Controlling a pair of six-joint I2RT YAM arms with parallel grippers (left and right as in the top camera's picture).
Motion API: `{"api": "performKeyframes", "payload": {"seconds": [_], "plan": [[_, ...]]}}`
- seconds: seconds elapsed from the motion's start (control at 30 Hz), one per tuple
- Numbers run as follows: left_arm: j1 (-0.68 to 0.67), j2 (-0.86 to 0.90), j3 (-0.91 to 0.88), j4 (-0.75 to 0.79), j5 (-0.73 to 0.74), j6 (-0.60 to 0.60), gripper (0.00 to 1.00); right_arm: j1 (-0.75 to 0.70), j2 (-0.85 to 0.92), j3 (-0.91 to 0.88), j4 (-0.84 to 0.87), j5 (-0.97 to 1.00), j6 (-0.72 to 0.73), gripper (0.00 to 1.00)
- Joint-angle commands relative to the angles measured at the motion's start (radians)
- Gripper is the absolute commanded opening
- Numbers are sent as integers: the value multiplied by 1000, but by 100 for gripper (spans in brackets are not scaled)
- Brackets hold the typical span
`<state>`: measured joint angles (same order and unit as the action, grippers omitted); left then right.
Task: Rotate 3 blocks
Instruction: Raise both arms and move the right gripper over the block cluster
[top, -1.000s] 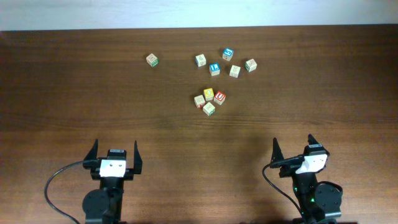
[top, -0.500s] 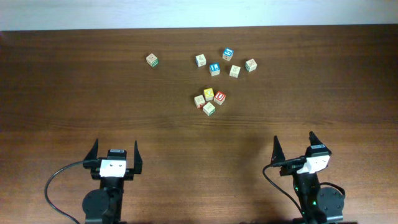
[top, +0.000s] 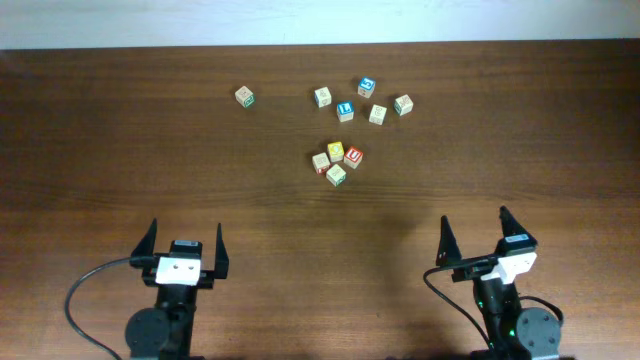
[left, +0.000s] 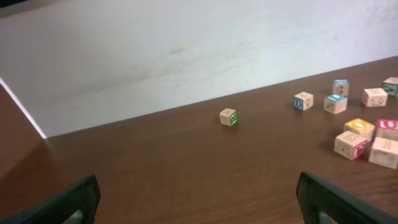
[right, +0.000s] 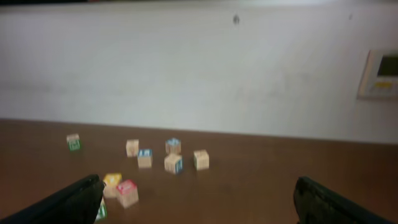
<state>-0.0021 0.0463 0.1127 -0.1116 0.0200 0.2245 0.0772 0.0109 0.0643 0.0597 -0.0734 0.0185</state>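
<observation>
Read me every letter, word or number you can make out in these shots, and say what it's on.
"U": white, on the top face of the red-faced block, overhead view.
Marks on the blue-faced cube, the yellow-faced cube and the remaining cubes: too small to read.
Wall panel in the right wrist view: blurred, nothing readable.

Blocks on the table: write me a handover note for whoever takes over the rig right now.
Left gripper: open, empty, well short of the blocks.
Right gripper: open, empty, also well short of them.
Red U block, green-marked block and tan block sit clustered together, next to a yellow block.
Done: no sign that any block has been turned yet.
Left: rotate all three.
</observation>
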Motion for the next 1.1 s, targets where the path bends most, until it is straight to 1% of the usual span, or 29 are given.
{"api": "performKeyframes", "payload": {"seconds": [0.0,0.13,0.2,0.3,0.4,0.43,0.47,0.57,0.7,0.77,0.9,1.0,1.07], "plan": [[7,70,122,-41,29,2,99,-6,-3,82,7,-30,-4,98],[7,204,258,-109,30,2,99,-6,40,143,-4,-66,-4,98],[7,307,348,-141,30,2,99,-6,94,181,-6,-93,-4,98],[7,450,475,-190,46,2,99,-6,208,258,-24,-145,-4,98],[7,588,612,-273,72,2,99,-6,341,355,-72,-171,-4,98],[7,666,690,-325,75,1,99,-6,425,422,-120,-182,-4,98],[7,711,736,-351,87,2,99,-6,472,460,-150,-184,-4,98],[7,881,908,-446,182,2,99,-6,668,620,-258,-186,-4,98],[7,1112,1111,-571,254,2,99,-6,911,829,-399,-205,-4,98],[7,1249,1226,-653,282,2,99,-6,1052,949,-469,-272,-5,98],[7,1432,1390,-782,294,2,99,-6,1282,1140,-586,-400,-35,98],[7,1584,1520,-898,299,2,99,-6,1501,1322,-721,-476,-45,98],[6,1646,1542,-917,299,2,99,-6,1650,1436,-811,-525,-44,98]]}}
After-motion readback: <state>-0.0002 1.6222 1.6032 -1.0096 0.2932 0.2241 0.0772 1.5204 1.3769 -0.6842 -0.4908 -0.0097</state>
